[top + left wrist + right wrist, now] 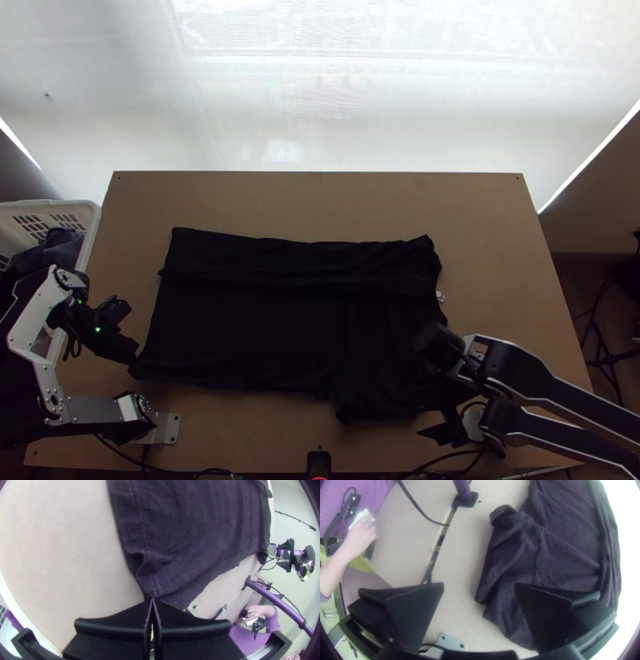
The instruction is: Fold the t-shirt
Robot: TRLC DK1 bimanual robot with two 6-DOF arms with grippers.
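Note:
The black t-shirt (256,320) lies broadly spread on the table, with a long fold line running across its far part. At its near left corner is my left gripper (131,357). In the left wrist view the left gripper (152,600) is shut on that corner of the shirt (193,536), where the cloth puckers beside a stitched hem. Over the shirt's near right part stands my right gripper (430,387). The right wrist view shows the right gripper (479,585) wide open, one finger above the bunched edge of the shirt (520,563), the other above bare wood.
A white basket (90,232) holding dark cloth stands at the table's left edge. Bare wood (320,204) stretches beyond the shirt. Cables run along the near edge, by a small black stand (318,462). A person's hand (363,530) is off the near side, away from the shirt.

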